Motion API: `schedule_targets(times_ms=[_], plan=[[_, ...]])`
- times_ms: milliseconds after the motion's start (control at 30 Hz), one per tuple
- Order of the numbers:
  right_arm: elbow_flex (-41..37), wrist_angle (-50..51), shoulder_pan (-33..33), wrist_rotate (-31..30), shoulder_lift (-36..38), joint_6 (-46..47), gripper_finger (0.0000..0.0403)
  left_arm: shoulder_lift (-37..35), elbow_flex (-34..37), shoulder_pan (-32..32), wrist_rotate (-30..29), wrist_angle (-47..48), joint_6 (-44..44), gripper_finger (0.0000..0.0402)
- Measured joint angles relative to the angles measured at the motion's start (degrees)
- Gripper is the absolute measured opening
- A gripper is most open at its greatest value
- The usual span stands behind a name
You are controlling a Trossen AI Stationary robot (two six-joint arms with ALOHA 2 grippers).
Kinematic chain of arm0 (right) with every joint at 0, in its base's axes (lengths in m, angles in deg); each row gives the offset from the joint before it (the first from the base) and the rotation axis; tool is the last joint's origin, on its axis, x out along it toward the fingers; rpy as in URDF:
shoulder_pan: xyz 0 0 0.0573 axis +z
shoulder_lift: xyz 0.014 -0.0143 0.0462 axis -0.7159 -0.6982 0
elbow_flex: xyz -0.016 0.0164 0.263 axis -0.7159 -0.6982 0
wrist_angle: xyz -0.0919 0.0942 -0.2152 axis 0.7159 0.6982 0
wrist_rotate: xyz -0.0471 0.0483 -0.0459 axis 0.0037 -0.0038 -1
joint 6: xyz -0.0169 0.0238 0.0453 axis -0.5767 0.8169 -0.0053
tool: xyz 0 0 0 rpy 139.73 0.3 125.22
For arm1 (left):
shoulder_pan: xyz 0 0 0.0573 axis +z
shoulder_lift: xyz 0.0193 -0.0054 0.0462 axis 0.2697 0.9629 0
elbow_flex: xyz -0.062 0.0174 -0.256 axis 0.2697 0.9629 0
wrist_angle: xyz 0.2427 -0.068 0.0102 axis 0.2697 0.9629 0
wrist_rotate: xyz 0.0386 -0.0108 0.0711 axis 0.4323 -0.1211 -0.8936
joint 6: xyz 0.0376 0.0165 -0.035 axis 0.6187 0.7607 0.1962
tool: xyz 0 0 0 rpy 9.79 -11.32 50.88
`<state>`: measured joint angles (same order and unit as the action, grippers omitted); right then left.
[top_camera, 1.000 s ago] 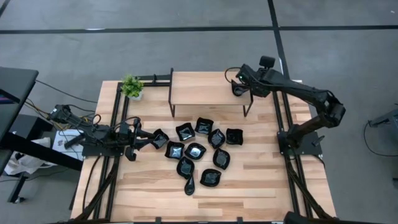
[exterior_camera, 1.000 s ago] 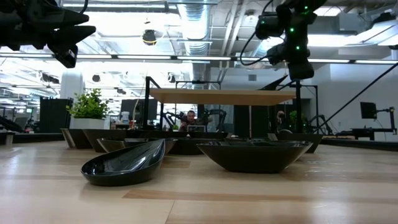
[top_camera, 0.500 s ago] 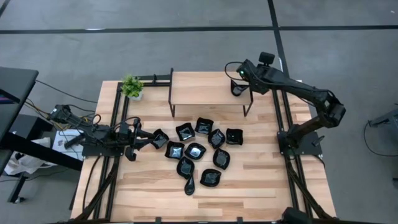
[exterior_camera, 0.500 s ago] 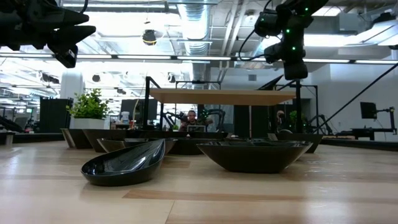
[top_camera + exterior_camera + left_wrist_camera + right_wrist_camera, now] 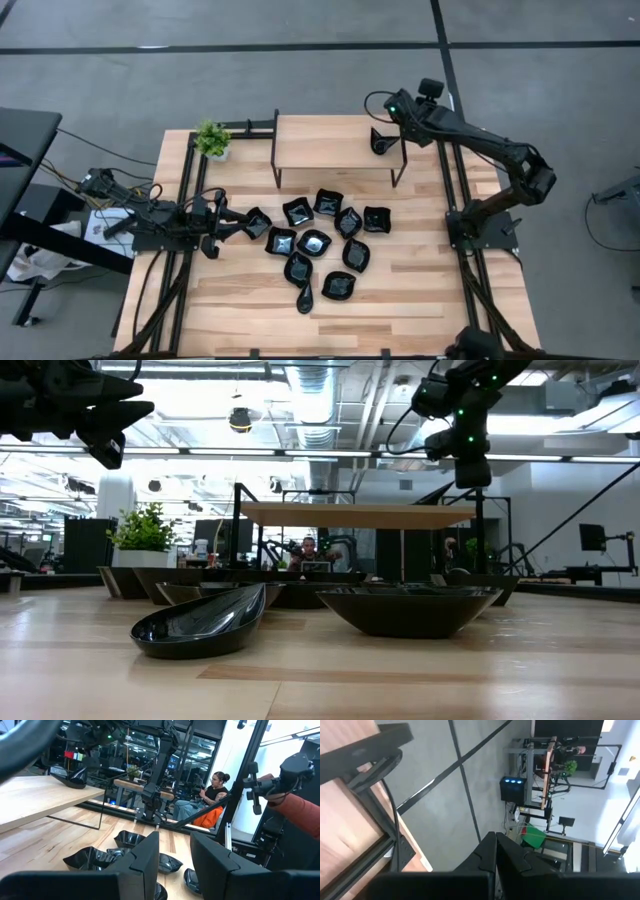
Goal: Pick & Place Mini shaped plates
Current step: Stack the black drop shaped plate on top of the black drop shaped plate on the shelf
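Right pincer (image 5: 392, 105), clenched and empty, hangs beside one plate (image 5: 379, 142) on the shelf (image 5: 325, 140), upper centre. Eleven remaining plates (image 5: 314, 242) cluster mid-tabletop (image 5: 420, 285), so most remains. Left pincer (image 5: 228, 225) waits released at centre left.

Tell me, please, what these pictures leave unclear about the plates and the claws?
- High view: plate on the shelf, shape half hidden by the right claw.
- Low view: rear plates, count hidden behind the two front dishes.
- Left wrist view: left claw fingers cut off by the bottom edge.
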<state>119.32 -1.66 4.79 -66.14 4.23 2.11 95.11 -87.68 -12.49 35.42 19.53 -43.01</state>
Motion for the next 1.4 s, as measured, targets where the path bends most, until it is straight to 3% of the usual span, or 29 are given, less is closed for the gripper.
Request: schedule_targets(times_ms=[533,700,867,1200,1400], plan=[[0.00,-3.16,-1.23,0.09,0.00,-1.70,0.0001,0.02,0.02,0.00,0.00,-0.51,0.01,0.0112],[0.00,-2.25,-0.88,-6.01,0.18,-4.91,0.0001,0.02,0.00,0.00,0.00,-0.79,0.01,0.0112],[-0.02,2.76,1.22,-6.86,2.94,-2.85,0.0001,0.02,0.01,0.00,0.00,-0.88,0.02,0.0112],[-0.02,10.89,5.57,0.06,5.18,7.26,0.0000,0.01,-0.01,0.00,0.00,-1.05,0.01,0.0112],[0.00,9.59,6.84,-1.14,1.55,6.77,0.0000,0.01,0.02,0.00,0.00,-1.25,0.02,0.0112]])
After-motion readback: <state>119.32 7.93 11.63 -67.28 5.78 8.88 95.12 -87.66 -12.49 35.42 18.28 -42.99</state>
